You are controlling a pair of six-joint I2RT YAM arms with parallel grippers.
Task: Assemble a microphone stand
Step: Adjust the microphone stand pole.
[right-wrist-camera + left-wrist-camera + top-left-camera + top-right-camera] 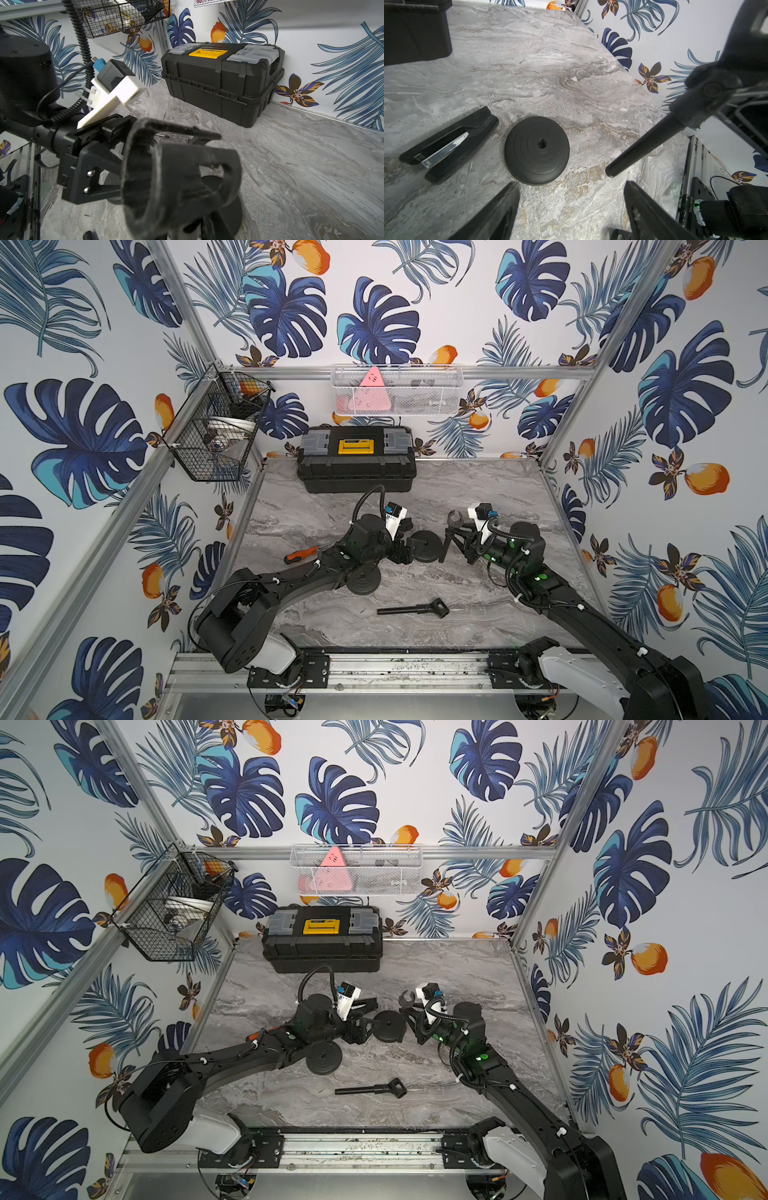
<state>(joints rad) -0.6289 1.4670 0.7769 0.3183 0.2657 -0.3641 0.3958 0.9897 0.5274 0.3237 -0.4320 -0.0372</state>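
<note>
Spanning the enclosure floor, the grey marbled tabletop (478,489) carries a closed black toolbox (356,458) with a yellow latch, set against the back wall. A black wire basket (216,427) hangs on the left wall and a white mesh basket (397,389) on the rear rail. Their contents cannot be read beyond a pink triangular item (370,391) in the white one.

Both arms reach to mid-tabletop, with the round stand base (428,545) lying flat between them. Only the left wrist view resolves the hole at the base's centre.

The left gripper (571,201) has its fingers (500,212) wide apart and holding nothing, their tips just short of the base rim. The right gripper (455,540) has its fingers together, clamped on the stand pole (648,141). The pole is tilted, its lower tip near the base rim and off to the side of the hole. Whether the tip touches the tabletop cannot be told.

The microphone clip (180,176) tops the pole and fills the right wrist view, hiding the right fingers there.

A second disc (363,578), partly under the left arm, appears in both top views and the right wrist view. A loose rod (413,608) with a block head lies flat nearer the front.

A black stapler (448,143) lies just beside the base, plain in the left wrist view but largely masked by the left wrist from above. An orange-handled screwdriver (301,554) lies by the left arm.
</note>
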